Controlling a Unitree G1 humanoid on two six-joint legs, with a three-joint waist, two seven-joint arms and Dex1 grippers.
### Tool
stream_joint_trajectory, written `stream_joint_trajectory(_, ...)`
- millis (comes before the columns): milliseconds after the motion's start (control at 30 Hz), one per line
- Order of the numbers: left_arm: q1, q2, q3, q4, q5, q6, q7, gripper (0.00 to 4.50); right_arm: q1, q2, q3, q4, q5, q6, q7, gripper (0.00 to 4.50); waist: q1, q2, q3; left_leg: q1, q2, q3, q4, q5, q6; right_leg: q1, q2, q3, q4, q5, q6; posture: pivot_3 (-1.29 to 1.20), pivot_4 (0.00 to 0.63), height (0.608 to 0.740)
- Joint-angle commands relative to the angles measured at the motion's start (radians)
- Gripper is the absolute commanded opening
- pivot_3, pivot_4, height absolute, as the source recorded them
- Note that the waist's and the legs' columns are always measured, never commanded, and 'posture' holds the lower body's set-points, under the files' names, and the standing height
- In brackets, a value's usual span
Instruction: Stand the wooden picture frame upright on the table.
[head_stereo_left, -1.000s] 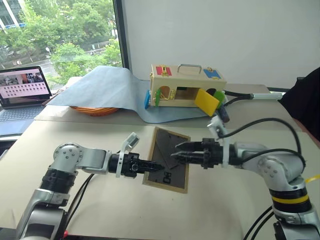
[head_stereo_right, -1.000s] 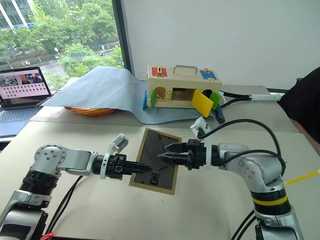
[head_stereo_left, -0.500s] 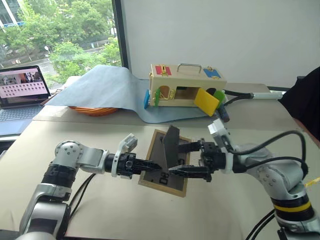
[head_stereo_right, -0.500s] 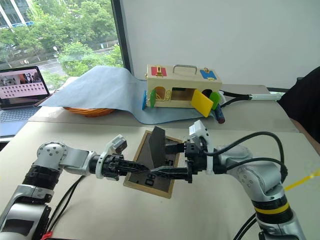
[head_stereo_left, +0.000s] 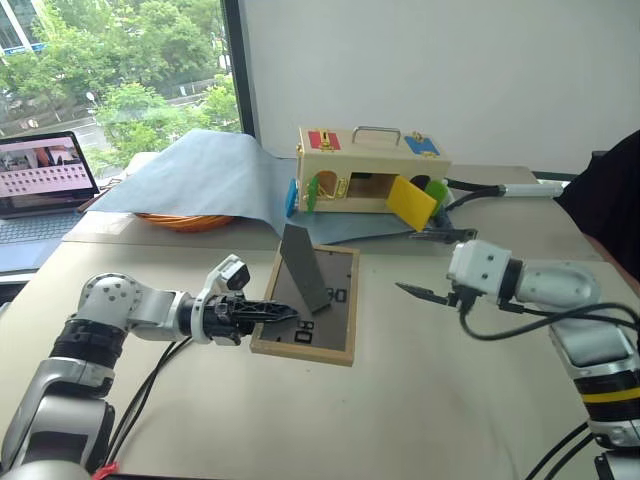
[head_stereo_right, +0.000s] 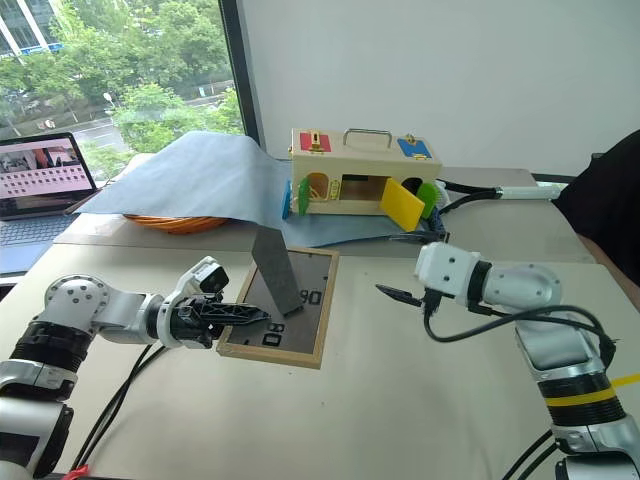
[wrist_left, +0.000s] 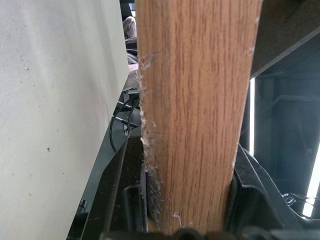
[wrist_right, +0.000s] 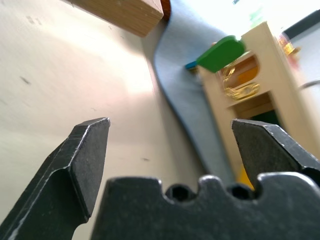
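The wooden picture frame (head_stereo_left: 328, 305) is held back-up above the beige table (head_stereo_left: 400, 410), its dark grey back showing the "80" mark. Its fold-out stand (head_stereo_left: 300, 265) sticks up from the back. My left gripper (head_stereo_left: 272, 312) reaches in level from the left and is shut on the frame's near left edge. In the left wrist view the light-wood rail (wrist_left: 195, 110) sits clamped between the fingers (wrist_left: 120, 190). My right gripper (head_stereo_left: 425, 268) hovers to the right of the frame, apart from it, open with nothing between its fingertips (wrist_right: 85, 150).
A wooden box (head_stereo_left: 370, 172) with coloured flaps and a handle stands behind the frame on a blue-grey cloth (head_stereo_left: 200, 175). An orange basket (head_stereo_left: 190, 222) lies under the cloth. A laptop (head_stereo_left: 45, 180) sits far left. A person's dark sleeve (head_stereo_left: 612, 200) is at the right edge.
The right gripper let go of the stand, rolled over and drew back to the right. The stand now stands up. The left gripper pulled the frame a little leftward and turned it.
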Motion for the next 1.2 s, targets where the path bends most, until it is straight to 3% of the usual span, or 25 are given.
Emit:
stream_joint_trajectory(33, -0.039, -0.01, 0.015, 0.004, 0.015, 0.002, -0.058, 1.19, -0.025, 0.044, 0.02, 0.0, -0.244, -0.263, -0.222, 4.48, 0.0, 0.0, 0.0, 0.0, 0.0, 0.0, 0.0, 0.0, 0.0, 0.0, 0.0, 0.0, 0.0, 0.0, -0.001, 0.0, 0.15, 0.667)
stream_joint_trajectory(200, -0.048, -0.032, 0.024, 0.011, 0.049, 0.002, -0.078, 1.19, -0.034, 0.121, 0.058, -0.009, -0.378, -0.341, -0.358, 4.48, 0.003, 0.001, 0.0, 0.0, 0.0, 0.0, 0.001, 0.001, -0.002, 0.001, 0.0, 0.0, 0.001, 0.0, -0.001, 0.0, 0.15, 0.667)
stream_joint_trajectory(333, -0.051, -0.038, 0.03, 0.019, 0.069, 0.002, -0.09, 1.19, -0.061, 0.151, 0.076, 0.005, -0.37, -0.343, -0.383, 4.48, 0.004, 0.0, 0.0, 0.0, 0.0, 0.0, 0.002, 0.002, -0.003, 0.001, 0.0, 0.0, 0.003, 0.001, -0.001, 0.0, 0.15, 0.667)
stream_joint_trajectory(367, -0.051, -0.038, 0.03, 0.02, 0.069, 0.002, -0.093, 1.19, -0.064, 0.153, 0.081, 0.01, -0.362, -0.344, -0.38, 3.99, 0.005, 0.0, 0.0, 0.0, 0.0, -0.001, 0.002, 0.002, -0.003, 0.001, 0.0, -0.001, 0.003, 0.001, -0.001, 0.0, 0.15, 0.667)
stream_joint_trajectory(433, -0.045, -0.04, 0.041, 0.003, 0.09, 0.002, -0.097, 1.19, -0.066, 0.154, 0.087, 0.016, -0.352, -0.347, -0.379, 3.54, 0.006, 0.0, 0.0, 0.0, 0.0, -0.001, 0.002, 0.002, -0.003, 0.002, 0.0, -0.001, 0.003, 0.001, -0.001, 0.0, 0.15, 0.667)
stream_joint_trajectory(600, -0.002, -0.061, 0.115, -0.097, 0.182, 0.0, -0.119, 1.19, -0.07, 0.151, 0.095, 0.027, -0.351, -0.358, -0.391, 1.72, 0.005, 0.0, 0.001, 0.0, 0.0, -0.001, 0.002, 0.002, -0.003, 0.002, 0.0, -0.001, 0.004, 0.001, -0.001, 0.0, 0.15, 0.667)
stream_joint_trajectory(733, 0.029, -0.072, 0.152, -0.158, 0.228, -0.02, -0.151, 1.19, -0.066, 0.15, 0.097, 0.033, -0.352, -0.366, -0.394, 1.47, 0.004, 0.0, 0.001, 0.0, 0.0, -0.001, 0.002, 0.002, -0.004, 0.002, 0.0, -0.002, 0.005, 0.001, -0.002, 0.0, 0.15, 0.667)
stream_joint_trajectory(800, 0.042, -0.072, 0.168, -0.185, 0.258, -0.039, -0.17, 2.19, -0.064, 0.148, 0.097, 0.038, -0.345, -0.365, -0.392, 1.47, 0.004, 0.0, 0.001, 0.0, 0.0, -0.001, 0.002, 0.002, -0.004, 0.002, 0.0, -0.002, 0.005, 0.001, -0.002, 0.0, 0.15, 0.667)
stream_joint_trajectory(833, 0.059, -0.062, 0.18, -0.214, 0.282, -0.068, -0.188, 2.33, -0.061, 0.146, 0.093, 0.04, -0.337, -0.361, -0.391, 1.46, 0.004, -0.001, 0.001, 0.0, 0.0, -0.002, 0.002, 0.003, -0.004, 0.002, 0.0, -0.002, 0.006, 0.001, -0.002, 0.0, 0.15, 0.667)
stream_joint_trajectory(967, 0.138, -0.024, 0.317, -0.303, 0.429, -0.326, -0.203, 3.9, -0.053, 0.129, 0.074, 0.085, -0.298, -0.342, -0.383, 1.23, 0.0, -0.001, 0.002, 0.001, 0.0, -0.002, 0.003, 0.003, -0.004, 0.002, 0.0, -0.002, 0.008, 0.001, -0.002, 0.0, 0.15, 0.667)
stream_joint_trajectory(1033, 0.163, 0.015, 0.371, -0.309, 0.464, -0.397, -0.267, 4.47, -0.053, 0.121, 0.066, 0.121, -0.268, -0.333, -0.377, 1.23, 0.0, -0.002, 0.003, 0.002, 0.0, -0.002, 0.003, 0.003, -0.005, 0.001, 0.0, -0.002, 0.01, 0.001, -0.002, 0.0, 0.15, 0.667)
stream_joint_trajectory(1133, 0.221, 0.057, 0.443, -0.368, 0.491, -0.494, -0.37, 4.5, -0.057, 0.133, 0.062, 0.171, -0.168, -0.281, -0.338, 1.22, -0.001, -0.003, 0.004, 0.002, 0.0, -0.002, 0.004, 0.003, -0.005, 0.0, 0.0, -0.002, 0.014, 0.0, -0.004, 0.0, 0.15, 0.667)
stream_joint_trajectory(1200, 0.244, 0.082, 0.464, -0.389, 0.504, -0.506, -0.393, 4.5, -0.046, 0.181, 0.055, 0.17, 0.053, -0.1, -0.22, 1.22, -0.001, -0.004, 0.004, 0.002, 0.0, -0.001, 0.004, 0.003, -0.005, 0.0, 0.0, -0.002, 0.014, 0.0, -0.004, 0.0, 0.15, 0.667)
